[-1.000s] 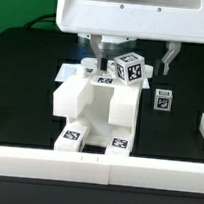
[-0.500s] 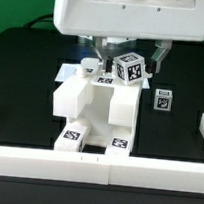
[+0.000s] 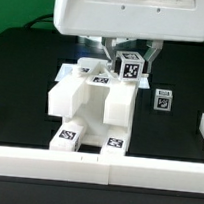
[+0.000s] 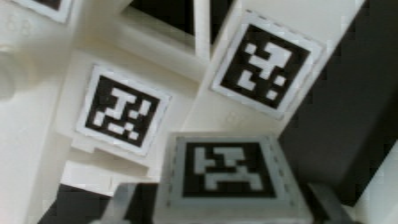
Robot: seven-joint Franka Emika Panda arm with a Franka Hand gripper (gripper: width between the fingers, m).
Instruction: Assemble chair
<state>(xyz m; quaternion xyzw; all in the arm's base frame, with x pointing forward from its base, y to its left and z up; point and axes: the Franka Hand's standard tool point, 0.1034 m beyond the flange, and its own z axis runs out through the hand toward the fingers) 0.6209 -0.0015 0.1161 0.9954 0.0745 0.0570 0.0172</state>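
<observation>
Hand, upper centre, sits at the tagged cube on the chair; open or gripping, I can't tell. Squeeze squarely, lest it tilt.

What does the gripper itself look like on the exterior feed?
The gripper is a wide, glossy white housing with rounded corners and a pale grey recessed panel along its upper part. Two short, dark grey fingers stick out beneath it. No markings show on the housing.
</observation>
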